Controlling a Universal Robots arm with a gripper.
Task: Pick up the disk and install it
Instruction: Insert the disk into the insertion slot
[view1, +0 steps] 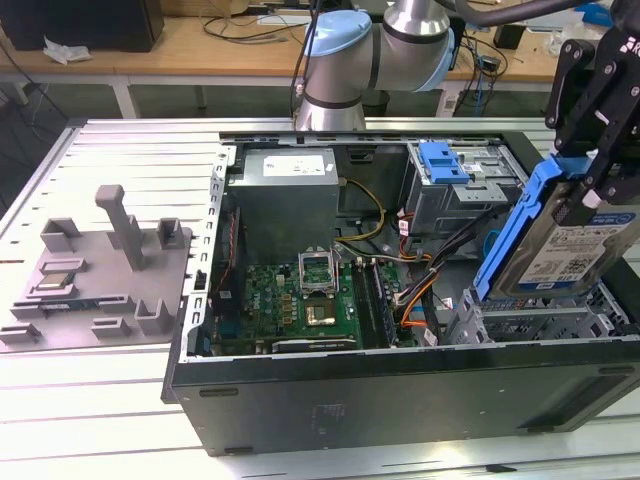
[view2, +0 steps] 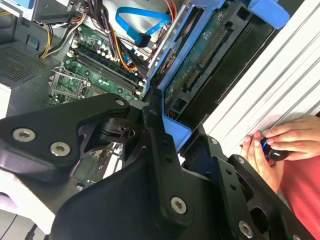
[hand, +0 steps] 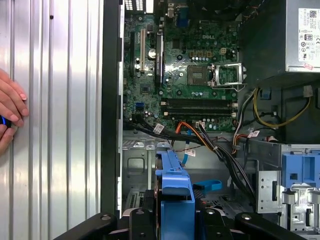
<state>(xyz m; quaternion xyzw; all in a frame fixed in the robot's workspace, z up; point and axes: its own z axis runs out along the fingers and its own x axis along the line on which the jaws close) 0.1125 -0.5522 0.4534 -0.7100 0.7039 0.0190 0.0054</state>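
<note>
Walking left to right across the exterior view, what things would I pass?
Grey fixture tray → green motherboard → light-blue latch piece → disk, gripped by the claw.

Grey and blue robot arm (view1: 372, 50) bent at the back, black gripper (view1: 590, 195) up high, pointing down, squeezed tight on the disk (view1: 575, 255)
</note>
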